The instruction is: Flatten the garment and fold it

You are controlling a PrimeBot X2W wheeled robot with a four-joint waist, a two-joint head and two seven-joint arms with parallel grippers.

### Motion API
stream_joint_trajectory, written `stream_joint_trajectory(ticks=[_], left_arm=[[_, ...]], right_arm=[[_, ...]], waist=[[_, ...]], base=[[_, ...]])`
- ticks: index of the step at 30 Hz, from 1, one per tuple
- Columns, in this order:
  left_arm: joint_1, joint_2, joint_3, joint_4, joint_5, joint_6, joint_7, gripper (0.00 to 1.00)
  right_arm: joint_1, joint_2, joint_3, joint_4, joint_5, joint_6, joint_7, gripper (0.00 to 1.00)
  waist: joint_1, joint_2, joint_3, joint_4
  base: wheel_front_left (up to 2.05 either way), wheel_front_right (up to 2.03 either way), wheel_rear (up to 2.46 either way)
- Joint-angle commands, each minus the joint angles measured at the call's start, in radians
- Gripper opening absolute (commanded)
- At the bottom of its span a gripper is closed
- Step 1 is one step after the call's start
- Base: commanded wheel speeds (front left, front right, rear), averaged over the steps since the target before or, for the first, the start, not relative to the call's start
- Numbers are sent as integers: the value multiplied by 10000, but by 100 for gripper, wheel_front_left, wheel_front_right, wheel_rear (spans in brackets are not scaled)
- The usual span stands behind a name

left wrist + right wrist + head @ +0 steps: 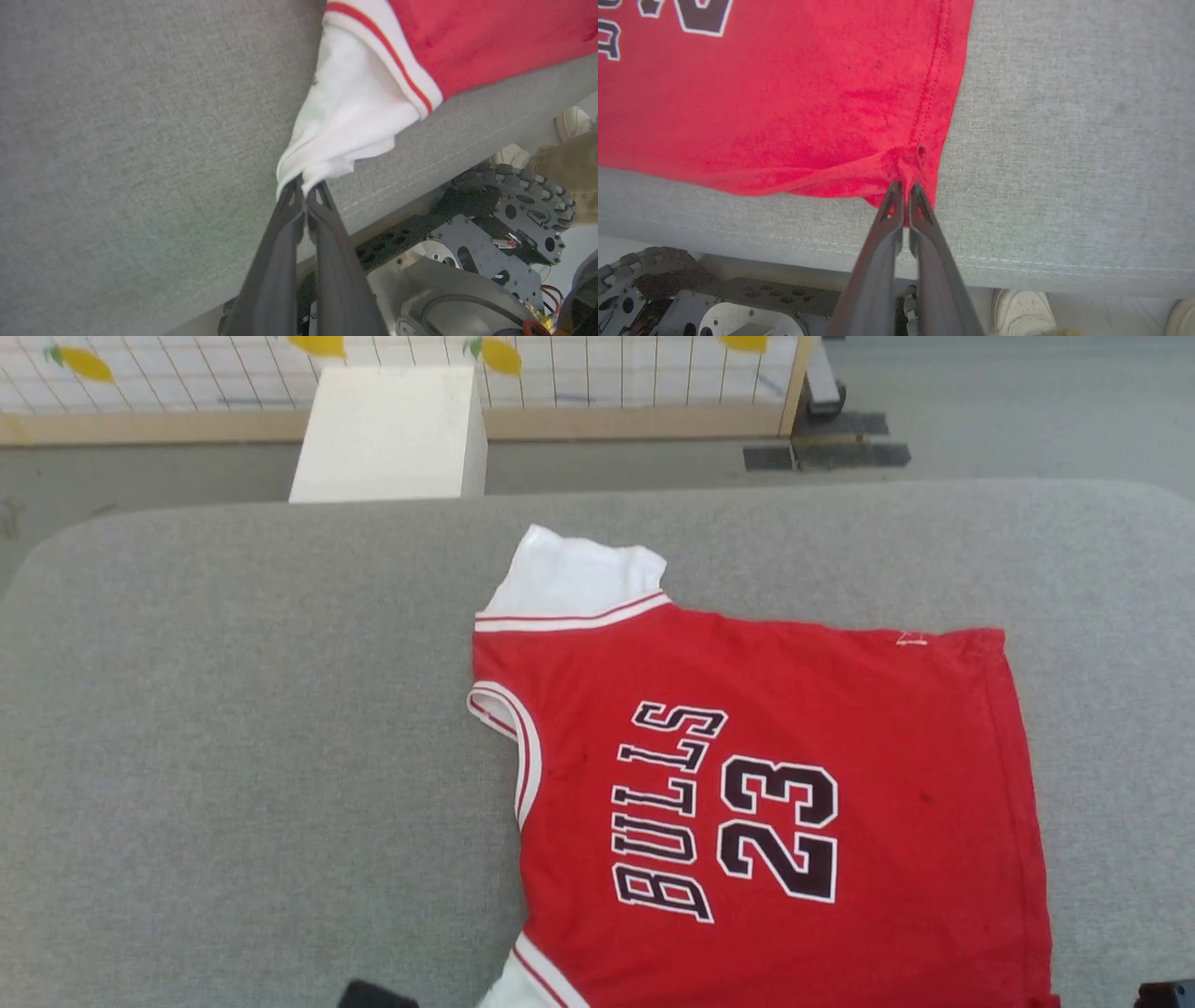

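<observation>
Left claw (306,184) is clenched on the tip of the jersey's white near sleeve (345,121). Right claw (903,189) is pinched shut on the red hem corner (906,163), where the cloth puckers into a small fold. The jersey (766,784) lies face up on the grey padded bench (233,709), collar toward my left and lettering sideways. Its near edge sits close to the bench's front lip.

My worry is how little cloth each grip has. Both bites are at the very edge, so a sharp tug could let the fabric slide out, the sleeve first, I'd guess. If one arm pulls harder than the other, the body will skew and wrinkle rather than flatten. Dragging further toward me could spill the near edge over the lip. The far sleeve (574,574) looks slightly rumpled and neither claw is on it, so it may fold in crooked.

Beyond the bench stand a white box (387,434) and a wire panel with yellow shapes (607,373), both well apart from the cloth. Below the lip I see my wheeled base (514,196) and a person's pale shoes (1020,312) near it. They would be in the way only if the base rolls.
</observation>
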Motion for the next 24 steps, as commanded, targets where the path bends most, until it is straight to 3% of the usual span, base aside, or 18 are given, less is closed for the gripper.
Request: stream_joint_trajectory(ticks=[1,8,13,24], left_arm=[[-297,143,175,-57,129,-30,-192,0],[-1810,243,834,-111,662,-468,-575,0],[-3619,262,1649,-91,840,-994,-657,0],[-7511,501,3589,-332,727,-1571,-279,0]], right_arm=[[-213,-39,57,-176,-69,-15,89,0],[-2317,-865,703,-559,-203,-15,120,0],[-4909,-1500,1327,-739,-68,-15,164,0],[-10392,-2617,2848,-861,467,-15,505,0]], waist=[[1,0,-411,-25],[1,0,-1002,-211],[1,0,-1106,-317],[1,0,-870,-371]], base=[[0,0,0],[0,0,0],[0,0,0],[0,0,0]])
